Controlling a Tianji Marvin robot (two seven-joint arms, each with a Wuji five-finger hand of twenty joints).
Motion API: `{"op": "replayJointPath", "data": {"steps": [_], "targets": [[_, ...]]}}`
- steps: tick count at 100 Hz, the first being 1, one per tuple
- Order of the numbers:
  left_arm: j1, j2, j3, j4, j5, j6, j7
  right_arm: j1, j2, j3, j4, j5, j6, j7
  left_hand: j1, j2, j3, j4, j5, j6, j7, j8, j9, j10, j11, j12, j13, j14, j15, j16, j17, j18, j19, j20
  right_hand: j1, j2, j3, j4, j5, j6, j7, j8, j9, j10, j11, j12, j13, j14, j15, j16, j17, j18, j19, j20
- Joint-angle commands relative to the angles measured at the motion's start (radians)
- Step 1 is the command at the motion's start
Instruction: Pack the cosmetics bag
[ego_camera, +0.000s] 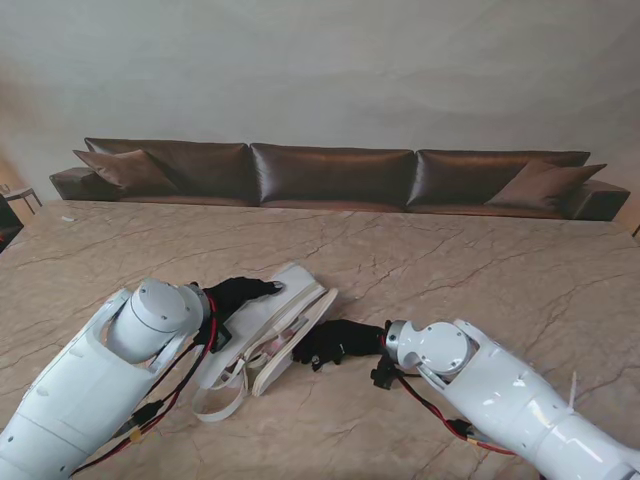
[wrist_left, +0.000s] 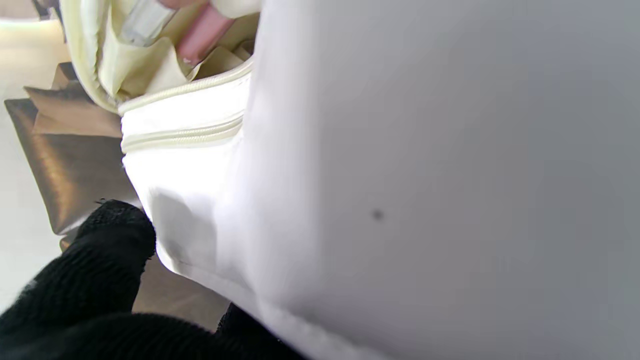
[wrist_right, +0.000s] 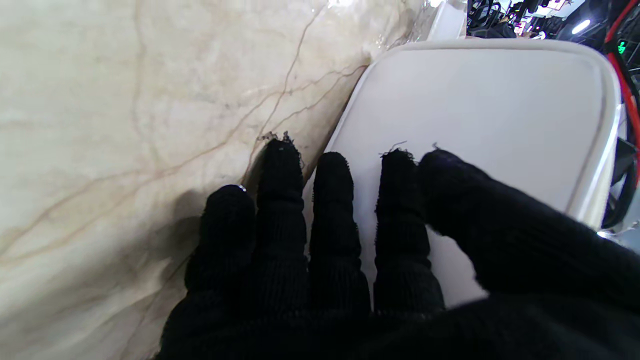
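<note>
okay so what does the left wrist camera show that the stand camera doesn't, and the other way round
Only the left wrist view shows the bag's inside up close: a pink tube and a clear item against the cream lining, beside the zipper. Only the stand view shows the right hand at the bag's nearer side and the loose strap. Both show the white cosmetics bag and the black-gloved left hand.

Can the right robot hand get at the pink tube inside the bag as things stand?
Probably not. The right robot hand lies flat against the bag's outer panel, and the pink tube sits inside the narrow opening, on the left robot hand side.
</note>
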Motion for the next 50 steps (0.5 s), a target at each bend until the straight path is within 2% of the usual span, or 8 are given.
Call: {"op": "replayJointPath", "data": {"steps": [1,13,22,26,37,39,41,50], "targets": [[0.005,0.017,0.001,-0.03,0.028,-0.002,-0.02,-0.016,-0.012,-0.016,0.006,-0.003,-0.001,0.0,-0.015,-0.049,-0.062,0.028,-0.038,0.015,-0.088,-0.054,-0.057,0.018,-0.039,-0.05,-0.05,-0.023,-0.06,-0.059,-0.028,-0.015,-0.063,-0.028,-0.043,0.005,-0.012,-0.013,-0.023,-0.037,-0.029,-0.016,0.025,-0.023,0.02,0.005,0.028,0.041,0.017,0.001,-0.028,0.179,-0.145,0.002],[0.019,0.04,-0.011,-0.077,0.116,-0.006,-0.058,-0.009,-0.018,-0.03,0.012,0.007,-0.008,-0.002,0.006,-0.061,-0.146,0.035,-0.052,0.06,-0.162,-0.115,-0.096,0.046,-0.047,-0.106,-0.065,-0.018,-0.087,-0.098,-0.037,-0.007,-0.12,-0.04,-0.045,0.011,-0.018,-0.012,-0.025,-0.038,-0.03,-0.017,0.027,-0.022,0.018,0.004,0.029,0.042,0.018,0.002,-0.026,0.179,-0.14,0.002],[0.029,0.065,-0.02,-0.12,0.19,-0.002,-0.119,-0.004,-0.023,-0.037,0.017,0.01,-0.015,-0.008,0.016,-0.073,-0.192,0.034,-0.066,0.102,-0.191,-0.137,-0.108,0.057,-0.04,-0.117,-0.063,-0.014,-0.088,-0.106,-0.038,-0.008,-0.145,-0.05,-0.045,0.014,-0.02,-0.012,-0.027,-0.039,-0.031,-0.017,0.028,-0.022,0.017,0.004,0.03,0.044,0.018,0.003,-0.025,0.18,-0.138,0.001],[0.034,0.074,-0.026,-0.138,0.22,-0.004,-0.146,-0.002,-0.026,-0.04,0.02,0.014,-0.017,-0.011,0.017,-0.081,-0.203,0.033,-0.069,0.115,-0.194,-0.139,-0.113,0.078,-0.043,-0.119,-0.062,-0.016,-0.088,-0.107,-0.039,-0.006,-0.15,-0.052,-0.046,0.017,-0.021,-0.012,-0.027,-0.038,-0.031,-0.017,0.028,-0.023,0.017,0.004,0.03,0.045,0.019,0.003,-0.026,0.18,-0.138,0.001],[0.058,0.095,-0.048,-0.194,0.286,0.0,-0.205,0.003,-0.035,-0.047,0.027,0.026,-0.022,-0.018,0.026,-0.103,-0.229,0.03,-0.077,0.157,-0.211,-0.149,-0.11,0.088,-0.042,-0.121,-0.062,-0.01,-0.089,-0.109,-0.052,0.0,-0.175,-0.063,-0.044,0.026,-0.025,-0.011,-0.03,-0.045,-0.032,-0.018,0.028,-0.019,0.017,0.004,0.029,0.046,0.02,0.005,-0.027,0.181,-0.133,0.002],[0.061,0.101,-0.051,-0.203,0.298,0.0,-0.225,0.003,-0.036,-0.047,0.028,0.028,-0.024,-0.02,0.054,-0.091,-0.29,0.035,-0.075,0.157,-0.222,-0.155,-0.11,0.088,-0.041,-0.122,-0.062,-0.009,-0.089,-0.113,-0.053,-0.001,-0.187,-0.061,-0.044,0.029,-0.027,-0.011,-0.03,-0.048,-0.032,-0.018,0.028,-0.02,0.017,0.004,0.029,0.047,0.021,0.005,-0.028,0.182,-0.132,0.002],[0.063,0.108,-0.054,-0.214,0.311,-0.001,-0.249,0.003,-0.038,-0.048,0.029,0.03,-0.026,-0.023,0.059,-0.091,-0.307,0.036,-0.082,0.16,-0.227,-0.157,-0.114,0.088,-0.042,-0.123,-0.065,-0.011,-0.09,-0.114,-0.058,-0.003,-0.195,-0.062,-0.044,0.031,-0.027,-0.011,-0.03,-0.049,-0.031,-0.018,0.029,-0.018,0.017,0.004,0.031,0.047,0.021,0.005,-0.028,0.182,-0.132,0.002],[0.084,0.123,-0.068,-0.255,0.37,-0.011,-0.305,0.001,-0.045,-0.05,0.032,0.049,-0.035,-0.029,0.063,-0.1,-0.321,0.035,-0.114,0.188,-0.246,-0.162,-0.13,0.098,-0.044,-0.122,-0.073,-0.003,-0.095,-0.117,-0.066,0.005,-0.212,-0.069,-0.045,0.045,-0.034,-0.012,-0.028,-0.075,-0.028,-0.017,0.037,-0.017,0.018,0.004,0.03,0.052,0.023,0.006,-0.033,0.186,-0.13,0.003]]}}
